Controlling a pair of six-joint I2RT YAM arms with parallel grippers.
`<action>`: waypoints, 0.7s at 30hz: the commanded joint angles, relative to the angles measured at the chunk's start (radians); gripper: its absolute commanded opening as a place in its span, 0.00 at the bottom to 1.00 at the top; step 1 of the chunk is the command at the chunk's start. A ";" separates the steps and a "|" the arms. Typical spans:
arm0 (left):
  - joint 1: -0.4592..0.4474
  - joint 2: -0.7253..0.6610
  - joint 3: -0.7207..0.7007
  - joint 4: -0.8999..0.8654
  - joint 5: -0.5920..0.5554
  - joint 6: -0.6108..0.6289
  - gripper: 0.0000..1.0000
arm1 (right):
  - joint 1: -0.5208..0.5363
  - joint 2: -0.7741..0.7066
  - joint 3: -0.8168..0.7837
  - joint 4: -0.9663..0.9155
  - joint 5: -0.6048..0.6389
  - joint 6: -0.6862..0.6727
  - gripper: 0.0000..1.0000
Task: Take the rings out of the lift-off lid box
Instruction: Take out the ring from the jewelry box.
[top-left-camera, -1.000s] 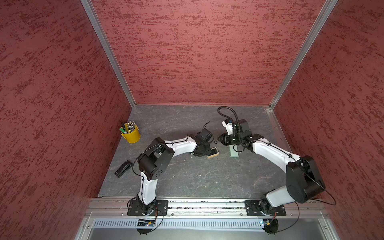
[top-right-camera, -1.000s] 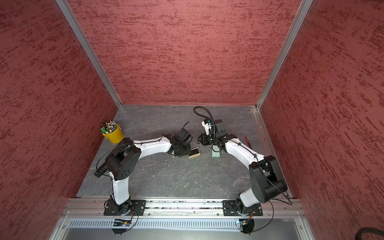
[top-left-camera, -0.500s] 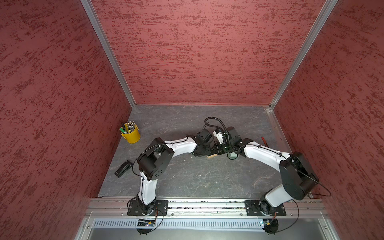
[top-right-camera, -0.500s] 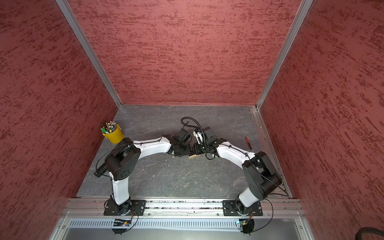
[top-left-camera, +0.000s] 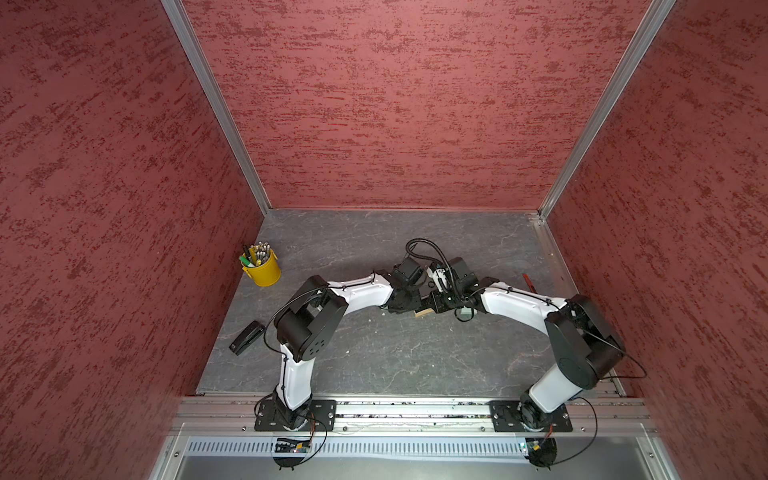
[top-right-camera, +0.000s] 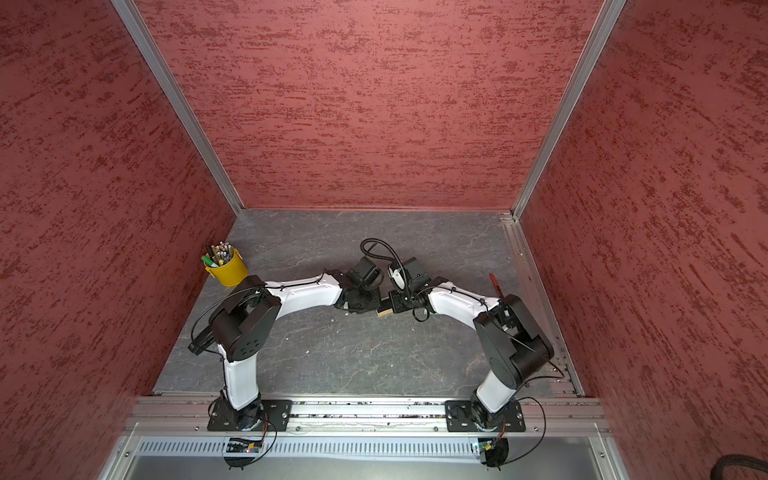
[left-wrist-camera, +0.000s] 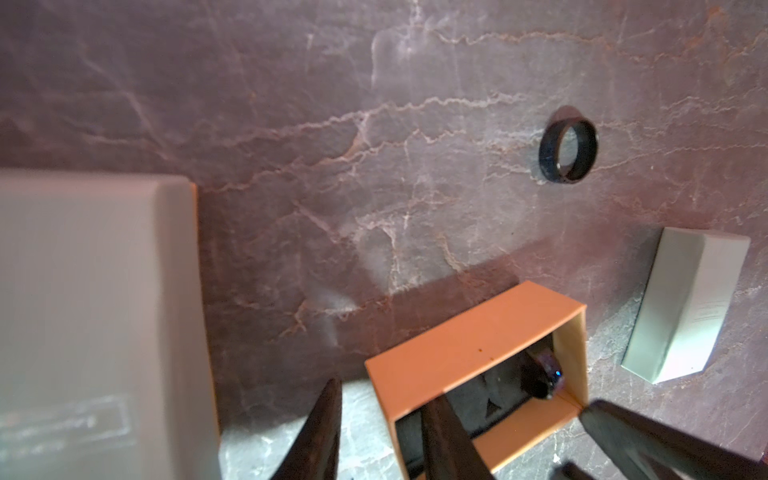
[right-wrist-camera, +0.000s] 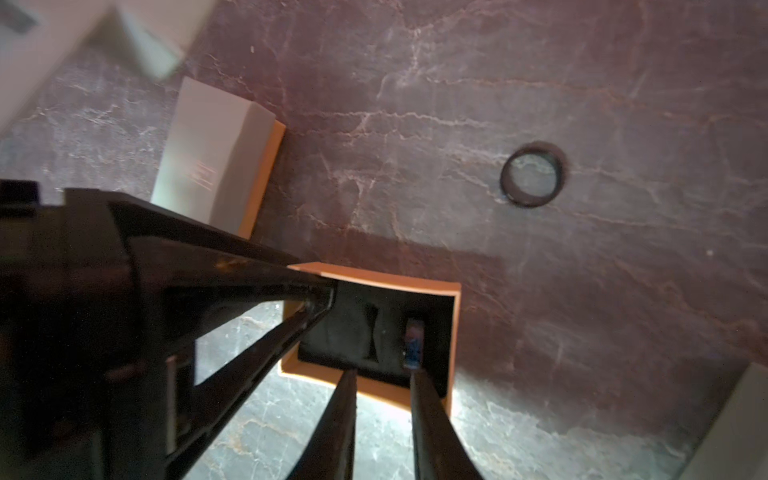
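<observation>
Enclosure: three red textured walls (top-left-camera: 395, 104), streaked darker red, joined by bare aluminium corner posts (top-left-camera: 216, 108). Tabletop (top-left-camera: 374, 357) is dark grey, marble-veined and matte. Aluminium rail (top-left-camera: 415, 409) runs along the near edge, with a slotted vent strip (top-left-camera: 395, 448) below it. Lighting is even in both top views. Wrist views show hard shadows and a reddish cast on the tabletop.
</observation>
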 joint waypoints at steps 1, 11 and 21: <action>0.004 -0.025 -0.014 -0.001 -0.010 0.013 0.34 | 0.005 0.026 0.039 -0.007 0.037 -0.020 0.26; 0.006 -0.026 -0.022 0.001 -0.005 0.013 0.34 | 0.004 0.075 0.088 -0.032 0.085 -0.051 0.27; 0.011 -0.024 -0.023 0.003 -0.002 0.014 0.34 | 0.005 0.097 0.099 -0.028 0.057 -0.056 0.28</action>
